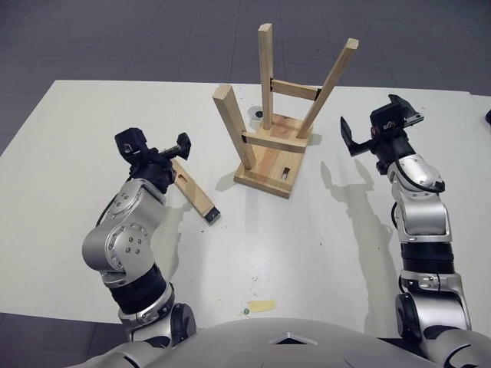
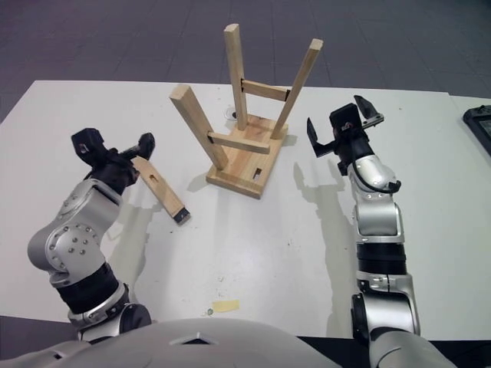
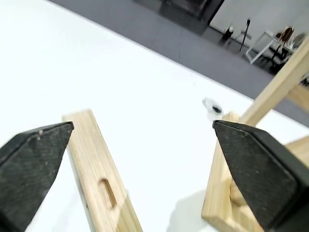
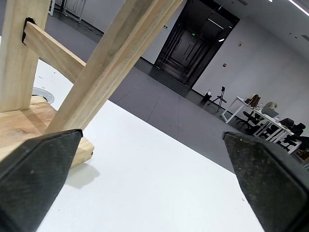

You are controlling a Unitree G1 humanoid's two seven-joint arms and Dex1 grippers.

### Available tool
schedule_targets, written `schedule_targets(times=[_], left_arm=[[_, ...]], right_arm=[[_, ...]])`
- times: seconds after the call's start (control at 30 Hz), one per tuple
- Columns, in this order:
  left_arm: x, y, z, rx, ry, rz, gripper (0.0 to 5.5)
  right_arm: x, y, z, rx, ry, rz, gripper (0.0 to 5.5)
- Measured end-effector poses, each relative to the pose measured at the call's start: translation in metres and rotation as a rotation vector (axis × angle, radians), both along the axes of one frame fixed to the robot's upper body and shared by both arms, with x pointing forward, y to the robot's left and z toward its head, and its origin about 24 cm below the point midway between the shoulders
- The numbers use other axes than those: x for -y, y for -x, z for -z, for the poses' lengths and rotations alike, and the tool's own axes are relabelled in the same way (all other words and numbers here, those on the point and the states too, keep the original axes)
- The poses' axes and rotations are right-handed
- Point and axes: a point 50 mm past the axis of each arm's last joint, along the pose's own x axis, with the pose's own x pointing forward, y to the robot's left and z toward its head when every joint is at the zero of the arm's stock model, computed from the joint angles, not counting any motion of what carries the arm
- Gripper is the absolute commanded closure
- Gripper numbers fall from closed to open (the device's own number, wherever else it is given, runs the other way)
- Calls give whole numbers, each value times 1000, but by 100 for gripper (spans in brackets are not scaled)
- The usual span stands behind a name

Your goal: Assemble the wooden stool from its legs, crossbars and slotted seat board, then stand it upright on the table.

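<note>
Stock as I read it from the operator's desk:

1. Left gripper (image 1: 157,147): fingers (image 3: 260,179) spread wide, holding nothing.
2. Loose leg (image 1: 196,195): flat on the table (image 1: 307,245). Its far end lies under the gap between the left fingers, closer to one pad than the other, and the rest runs back toward the robot. A slot (image 3: 107,192) in its upper face sits just short of the fingers. I cannot tell whether either pad touches the wood.
3. Right gripper (image 1: 377,123): its fingers (image 4: 34,174) are also wide apart and hold nothing.
4. Stool (image 1: 276,130), part-built and upside down, between the two grippers and nearer the right fingers.
   - Seat board (image 1: 268,175): flat on the table, just beside the right gripper's inner finger and apart from it.
   - Legs (image 1: 266,73): three, pointing upward and splayed. The one closest to the right fingers leans toward them.
   - Crossbars (image 1: 274,142): two, one seated between neighbouring legs, the other fixed to one leg with its other end free.
5. Round fitting (image 1: 257,115): set in the tabletop beyond the stool, far from both sets of fingers.
6. Yellow note (image 1: 261,305): at the table's near edge, well behind both grippers.
</note>
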Motion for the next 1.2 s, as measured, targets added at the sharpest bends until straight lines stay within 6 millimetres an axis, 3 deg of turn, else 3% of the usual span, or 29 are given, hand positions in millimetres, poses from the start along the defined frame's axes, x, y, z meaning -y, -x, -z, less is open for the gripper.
schedule_targets(times=[0.33, 0.57, 0.97, 1.2], left_arm=[[1, -6, 43, -333, -195, 58, 14], [2, -6, 47, -352, -209, 117, 128], [-16, -10, 47, -370, -152, 150, 332], [-22, -13, 50, -342, -182, 157, 338]], right_arm=[[-13, 1, -6, 54, -39, -27, 10], [-24, -1, -33, 168, -68, -60, 10], [-35, 4, -73, 336, -174, -68, 10], [-42, 6, -83, 381, -186, -86, 10]])
